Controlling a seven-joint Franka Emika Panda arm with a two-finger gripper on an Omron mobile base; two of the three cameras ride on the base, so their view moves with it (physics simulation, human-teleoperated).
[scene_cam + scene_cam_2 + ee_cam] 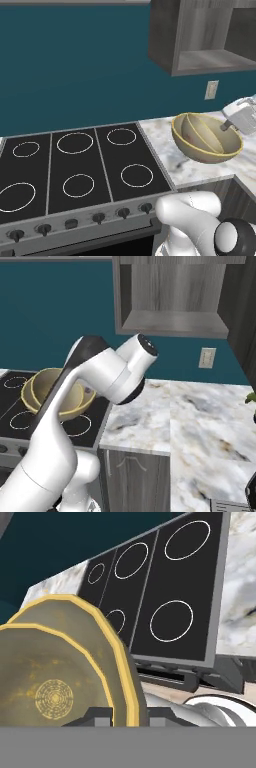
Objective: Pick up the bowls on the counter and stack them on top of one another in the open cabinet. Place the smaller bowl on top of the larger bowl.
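Observation:
The larger bowl (212, 154) (82, 401) hangs tilted in the air above the counter (200, 172) (165, 421), beside the stovetop. The smaller bowl (200, 131) (50, 682) sits nested and tilted inside it. Both are olive-yellow with bright yellow rims. My gripper (226, 125) (129, 716) reaches in from the right and is shut on the larger bowl's rim (120, 657), one finger on each side of the wall. The open cabinet (210, 60) (172, 323) hangs higher up on the wall, with its grey shelf bare.
A black stovetop (75, 165) (175, 587) with white burner rings lies left of the counter. A wall outlet (211, 90) (207, 357) sits below the cabinet. My own arm (100, 376) crosses in front of the bowls in the right base view.

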